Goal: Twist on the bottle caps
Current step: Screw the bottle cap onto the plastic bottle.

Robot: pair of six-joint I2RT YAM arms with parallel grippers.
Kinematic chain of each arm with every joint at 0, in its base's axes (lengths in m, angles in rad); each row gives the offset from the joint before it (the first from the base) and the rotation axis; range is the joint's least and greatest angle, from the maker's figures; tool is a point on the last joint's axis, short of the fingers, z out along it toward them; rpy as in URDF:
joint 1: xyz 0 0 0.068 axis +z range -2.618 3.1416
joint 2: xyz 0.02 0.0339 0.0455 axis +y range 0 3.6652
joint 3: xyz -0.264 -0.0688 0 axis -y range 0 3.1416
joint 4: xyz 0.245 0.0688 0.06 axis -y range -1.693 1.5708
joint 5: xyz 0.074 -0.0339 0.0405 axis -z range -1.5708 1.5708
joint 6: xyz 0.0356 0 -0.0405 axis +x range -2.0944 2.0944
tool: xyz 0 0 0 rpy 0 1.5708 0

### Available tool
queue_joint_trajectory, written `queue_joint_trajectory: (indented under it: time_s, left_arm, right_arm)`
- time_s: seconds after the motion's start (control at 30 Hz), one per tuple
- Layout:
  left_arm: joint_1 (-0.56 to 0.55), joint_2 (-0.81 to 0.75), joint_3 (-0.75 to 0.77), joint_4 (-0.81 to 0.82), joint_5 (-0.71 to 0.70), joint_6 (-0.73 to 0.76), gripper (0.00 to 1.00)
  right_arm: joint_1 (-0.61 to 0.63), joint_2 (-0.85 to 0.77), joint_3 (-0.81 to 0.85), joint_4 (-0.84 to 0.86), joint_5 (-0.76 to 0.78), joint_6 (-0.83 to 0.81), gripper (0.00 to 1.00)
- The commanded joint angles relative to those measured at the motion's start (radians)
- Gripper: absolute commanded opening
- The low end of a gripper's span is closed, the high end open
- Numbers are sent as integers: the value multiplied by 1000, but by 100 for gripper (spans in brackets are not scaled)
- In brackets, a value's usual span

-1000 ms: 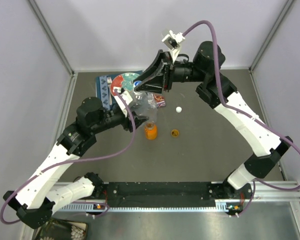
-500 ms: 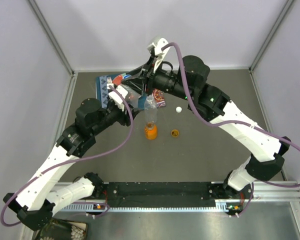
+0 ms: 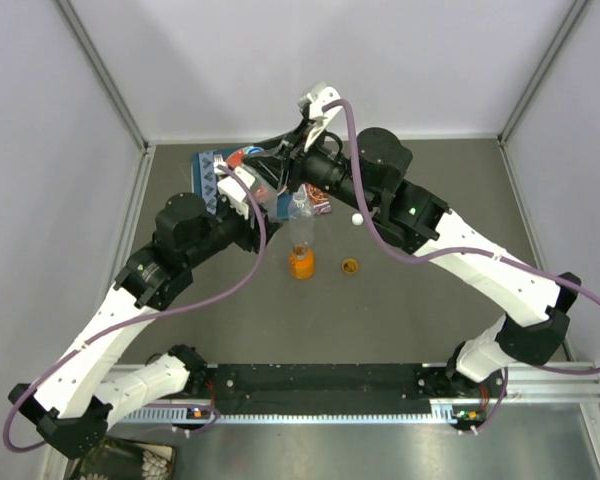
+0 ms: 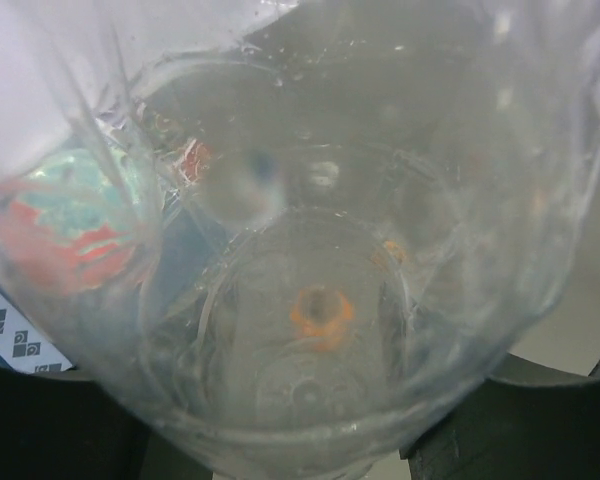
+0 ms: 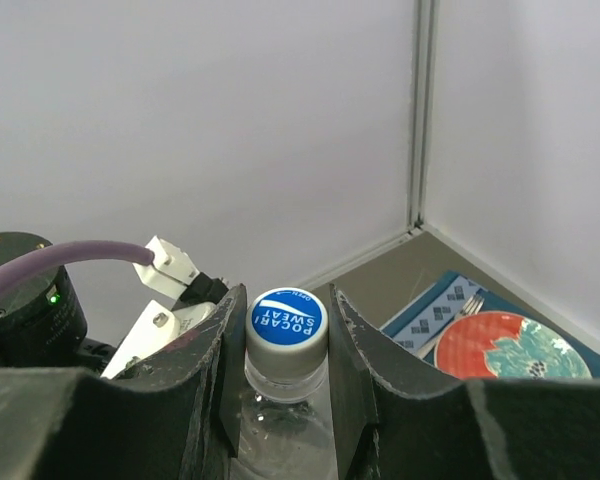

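Nearest, the orange bottle [image 3: 301, 263] stands with a loose orange cap [image 3: 350, 266] beside it. Beyond, the left gripper [image 3: 270, 212] clasps the clear bottle [image 4: 310, 300]. The right gripper [image 5: 285, 296], narrowly closed, pinches its blue-topped cap [image 5: 287, 318], and that arm has swung leftward since a second ago.

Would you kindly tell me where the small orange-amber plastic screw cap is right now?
In the top view, the small orange-amber plastic screw cap lies just right of the squat orange plastic bottle, not touching it.
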State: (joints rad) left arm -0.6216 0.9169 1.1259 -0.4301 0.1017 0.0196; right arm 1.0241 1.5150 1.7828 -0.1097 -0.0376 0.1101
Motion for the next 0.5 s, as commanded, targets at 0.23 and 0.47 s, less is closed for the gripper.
queue_joint_trajectory:
  time_s: [0.23, 0.47]
  left_arm:
    - [23, -30, 101, 255, 193, -55, 27]
    - [23, -32, 86, 258, 202, -33, 27]
  right_arm:
    - [27, -21, -69, -111, -87, 11, 37]
    - [27, -64, -49, -111, -131, 3, 46]
